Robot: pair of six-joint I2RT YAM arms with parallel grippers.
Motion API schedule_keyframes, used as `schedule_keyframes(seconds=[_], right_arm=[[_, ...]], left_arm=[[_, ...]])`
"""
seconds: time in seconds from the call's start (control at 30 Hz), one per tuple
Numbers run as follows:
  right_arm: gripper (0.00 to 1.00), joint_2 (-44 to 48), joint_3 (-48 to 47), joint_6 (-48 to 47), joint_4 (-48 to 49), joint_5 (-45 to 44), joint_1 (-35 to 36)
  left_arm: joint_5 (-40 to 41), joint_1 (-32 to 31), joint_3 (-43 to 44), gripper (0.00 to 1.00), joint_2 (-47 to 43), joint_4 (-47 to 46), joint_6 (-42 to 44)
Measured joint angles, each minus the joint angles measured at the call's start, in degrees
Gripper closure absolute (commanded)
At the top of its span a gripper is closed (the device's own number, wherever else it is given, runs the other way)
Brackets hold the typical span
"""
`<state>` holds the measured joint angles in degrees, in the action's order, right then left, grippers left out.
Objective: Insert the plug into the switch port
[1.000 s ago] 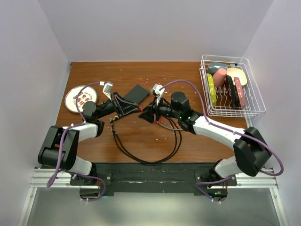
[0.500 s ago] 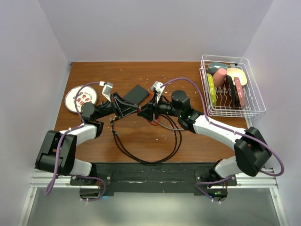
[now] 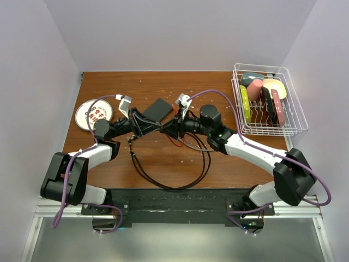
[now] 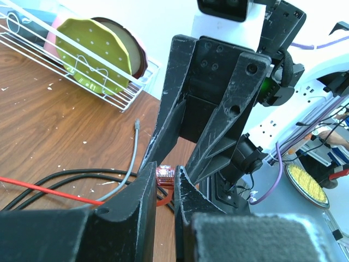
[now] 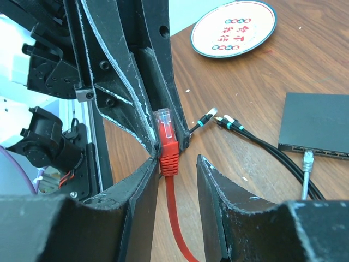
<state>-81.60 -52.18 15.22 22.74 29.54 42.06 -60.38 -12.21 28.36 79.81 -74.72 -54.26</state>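
Right wrist view: my left gripper [image 4: 165, 177] pinches the red clear-tipped cable plug [image 5: 165, 134], my right gripper [image 5: 175, 169] straddles its boot unclamped; I judge a handover, needing right closure next.

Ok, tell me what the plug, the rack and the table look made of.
Plug: translucent, glossy plastic tip; the ribbed red boot looks like matte, rubbery plastic.
Rack: thin white wire, probably coated metal, judging by its even, smooth sheen.
Table: brown wood grain, semi-matte; whether it is solid wood or laminate I cannot tell.
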Motion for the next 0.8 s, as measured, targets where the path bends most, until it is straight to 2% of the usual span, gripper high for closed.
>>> schedule_keyframes(seconds=[0.03,0.1,0.23,0.37,0.43,0.47,0.5,0.57,0.6,0.7,0.8], right_arm=[[0.64,0.2,-0.1,0.0,0.0,0.0,0.0],[0.73,0.2,-0.3,0.0,-0.4,0.0,0.0],[0.97,0.2,-0.8,-0.3,-1.0,0.3,0.1],[1.00,0.2,-1.4,-0.3,-2.3,0.3,0.1],[1.00,0.2,-1.6,-0.4,-2.7,0.2,0.1],[1.00,0.2,-1.6,-0.5,-2.8,0.2,0.1],[1.00,0.2,-1.6,-0.6,-2.8,0.0,0.1],[1.00,0.2,-1.6,-0.9,-3.0,0.0,0.1],[1.00,0.2,-1.8,-1.1,-3.3,-0.1,0.1],[1.00,0.2,-2.4,-1.9,-4.7,-1.3,0.1],[1.00,0.2,-2.5,-2.6,-5.8,-2.9,0.1]], left_arm=[[0.0,0.0,0.0,1.00,0.0,0.0,0.0],[0.0,-0.1,0.0,1.00,0.0,-0.1,0.0],[0.3,-0.1,0.0,1.00,0.0,0.0,0.1],[0.5,-0.1,0.0,1.00,0.0,0.0,0.1],[0.6,-0.1,0.0,0.97,0.0,0.0,0.0],[0.6,-0.1,0.0,0.93,0.0,0.0,0.0],[0.6,-0.1,0.0,0.83,0.0,0.0,0.0],[0.7,-0.1,0.0,0.70,0.0,0.1,0.1],[0.8,-0.1,0.0,0.57,0.0,0.2,0.3],[1.5,-0.2,0.0,0.44,0.0,0.0,1.4],[3.0,-0.3,0.0,0.35,-0.6,0.5,3.1]])
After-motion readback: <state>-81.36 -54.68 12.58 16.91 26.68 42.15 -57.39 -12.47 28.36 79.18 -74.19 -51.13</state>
